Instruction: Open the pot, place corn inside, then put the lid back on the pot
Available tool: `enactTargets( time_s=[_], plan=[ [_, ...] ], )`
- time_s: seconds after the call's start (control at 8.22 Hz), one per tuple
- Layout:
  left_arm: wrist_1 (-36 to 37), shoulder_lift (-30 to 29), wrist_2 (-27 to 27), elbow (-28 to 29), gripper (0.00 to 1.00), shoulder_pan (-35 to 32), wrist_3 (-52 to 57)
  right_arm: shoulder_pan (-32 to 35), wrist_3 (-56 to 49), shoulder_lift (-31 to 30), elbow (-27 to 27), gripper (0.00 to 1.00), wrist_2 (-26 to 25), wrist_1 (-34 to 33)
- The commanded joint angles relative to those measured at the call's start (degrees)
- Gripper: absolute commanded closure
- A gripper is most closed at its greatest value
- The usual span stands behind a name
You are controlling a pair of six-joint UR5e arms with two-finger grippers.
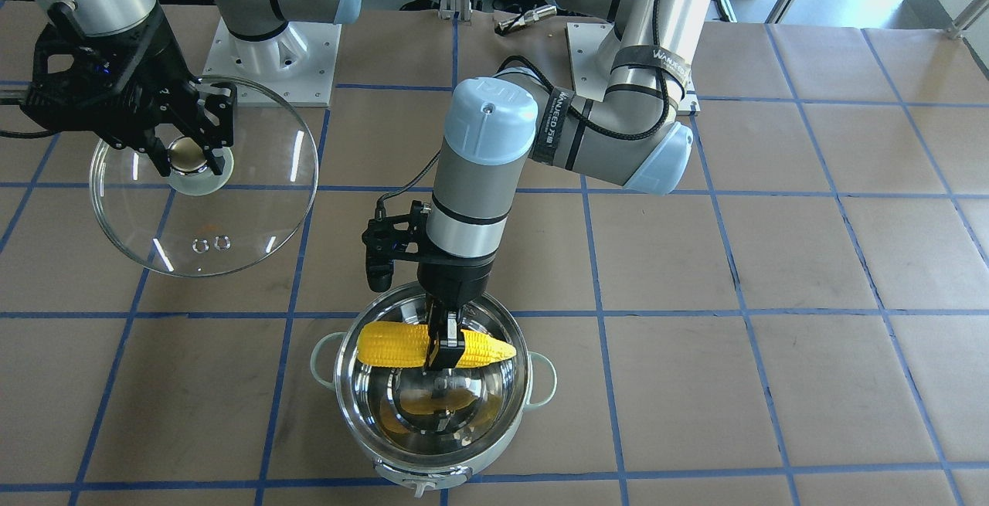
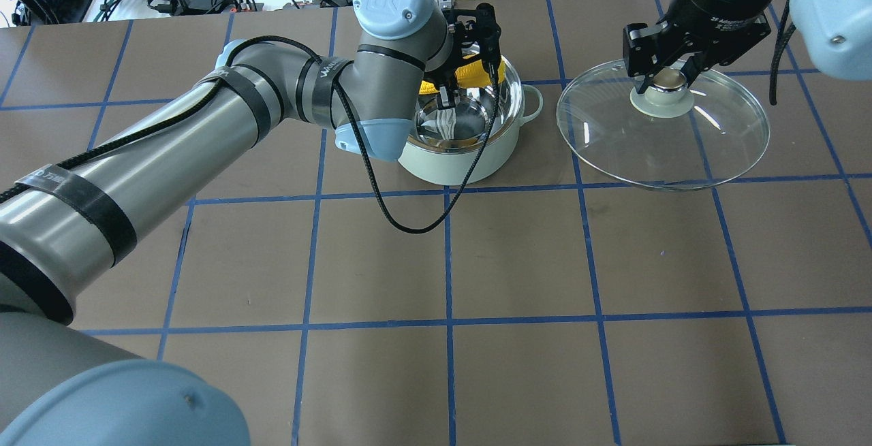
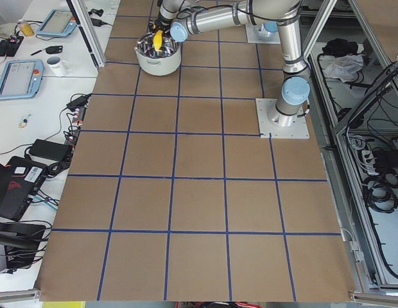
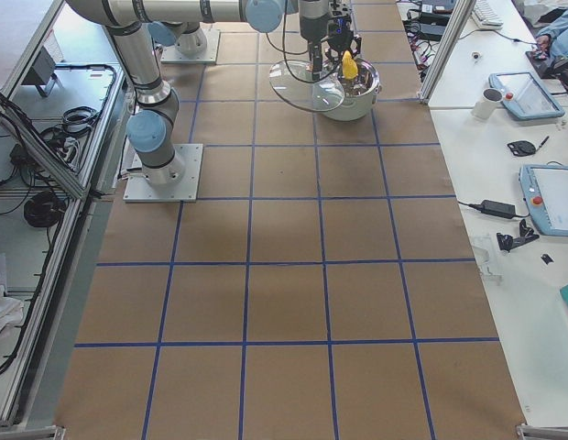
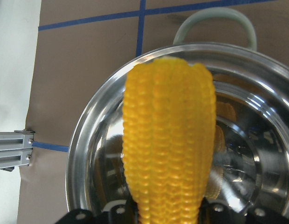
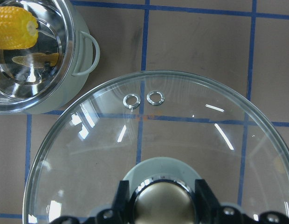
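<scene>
The mint-green pot (image 1: 542, 384) stands open, its steel inside empty. My left gripper (image 1: 445, 350) is shut on the middle of the yellow corn (image 1: 386, 344) and holds it level, just above the rim and over the pot's far half. The left wrist view shows the corn (image 5: 170, 140) over the pot's bowl (image 5: 88, 154). My right gripper (image 1: 190, 155) is shut on the knob of the clear glass lid (image 1: 239, 212) and holds it in the air beside the pot, slightly tilted. The overhead view shows the lid (image 2: 681, 150) to the right of the pot (image 2: 463, 163).
The table is brown with a grid of blue tape (image 2: 448, 262). The arms' base plates (image 1: 270, 58) stand on the robot's side of the table. A black cable (image 2: 415, 225) hangs from the left wrist in front of the pot. Side benches hold tablets and a mug (image 4: 490, 101).
</scene>
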Motion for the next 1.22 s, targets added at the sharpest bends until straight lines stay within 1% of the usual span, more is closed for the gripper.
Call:
enactTargets(
  time_s=[0.0,0.12,0.24,0.36,0.49,0.73,0.85,0.97,1.09],
  plan=[
    [1.3,-0.76,-0.05,0.3,0.53,-0.06,0.08,-0.09,-0.16,0.2,0.01,0.62,0.11,-0.24],
    [1.21,-0.58,-0.14,0.21,0.13,-0.06,-0.36,-0.09,-0.25,0.29,0.01,0.62,0.02,-0.76],
    [1.3,-0.23,-0.14,0.21,0.11,-0.06,-0.45,-0.09,-0.25,0.29,0.01,0.62,0.1,-0.77],
    [1.3,0.47,-0.14,0.21,0.03,-0.06,-0.45,-0.09,-0.25,0.38,0.01,0.63,0.11,-0.77],
    [1.21,1.0,-0.14,0.21,0.0,-0.06,-0.53,-0.09,-0.17,0.38,0.01,0.63,0.11,-0.86],
    [-0.01,3.01,0.3,0.29,0.0,0.03,-1.23,-0.09,-0.17,0.47,0.01,0.64,0.11,-1.12],
    [-3.06,5.63,0.21,0.38,0.0,0.2,-1.41,-0.09,-0.25,0.55,0.09,0.64,0.37,-1.9],
    [-5.27,8.62,0.21,0.47,0.0,0.46,-3.76,0.09,0.01,1.6,0.01,0.64,0.72,-5.39],
    [-8.95,11.52,-0.22,0.47,0.01,1.6,-4.74,0.18,0.45,2.39,0.01,0.64,0.63,-8.21]
  ],
)
